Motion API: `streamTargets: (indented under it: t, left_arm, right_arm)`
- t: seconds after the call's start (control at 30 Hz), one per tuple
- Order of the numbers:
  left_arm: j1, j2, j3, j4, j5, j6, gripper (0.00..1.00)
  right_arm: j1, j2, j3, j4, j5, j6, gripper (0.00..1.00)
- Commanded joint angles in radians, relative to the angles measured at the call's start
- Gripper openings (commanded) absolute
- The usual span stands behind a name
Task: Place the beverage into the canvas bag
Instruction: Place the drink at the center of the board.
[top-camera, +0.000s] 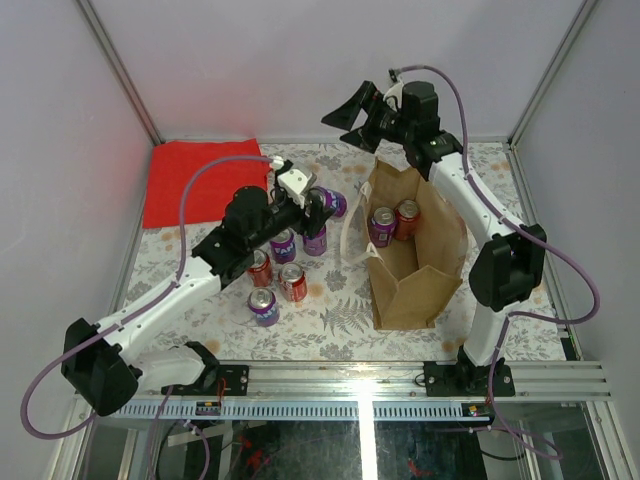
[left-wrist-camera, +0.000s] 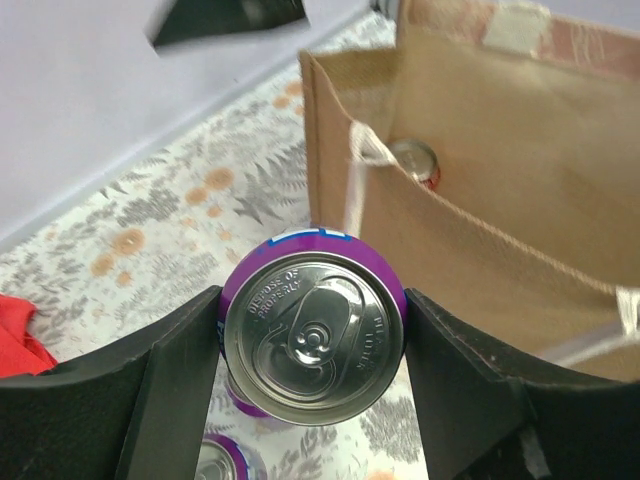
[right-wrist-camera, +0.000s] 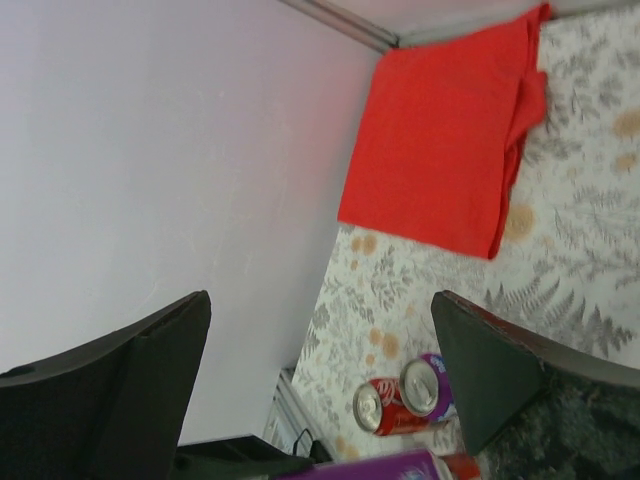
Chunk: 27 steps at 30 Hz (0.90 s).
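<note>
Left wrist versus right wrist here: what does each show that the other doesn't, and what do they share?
Only the left wrist: the left gripper shut on a purple can, seen top-on, and the open canvas bag just beyond it, with a can top showing inside.
Only the right wrist: the right gripper open with nothing between its fingers, and most of the red cloth spread out.
Both: the floral table cover, loose cans standing on it, and the cloth, which is only a corner in the left wrist.
</note>
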Motion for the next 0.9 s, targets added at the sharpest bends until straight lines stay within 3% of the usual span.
streamTargets:
  t: [0.0,0.23,0.43,0.87]
  left_arm:
    - [-0.008,-0.027,-0.003,-0.011,0.135,0.045,0.00]
    - [-0.011,-0.027,-0.042,-0.090,0.214,0.098,0.00]
    - [-0.044,0.013,-0.031,-0.200,0.301,0.146,0.00]
    - [-0.116,0.148,-0.023,-0.303,0.305,0.304,0.00]
  right_arm:
    - [0.007,0.025,0.142,-0.043,0.024,-0.090,0.99]
    - [0.008,0.028,0.285,-0.233,0.128,-0.228,0.99]
    - [0.002,-0.013,0.289,-0.320,0.189,-0.278,0.99]
    - [0.002,-0.104,0.333,-0.536,0.310,-0.383,0.99]
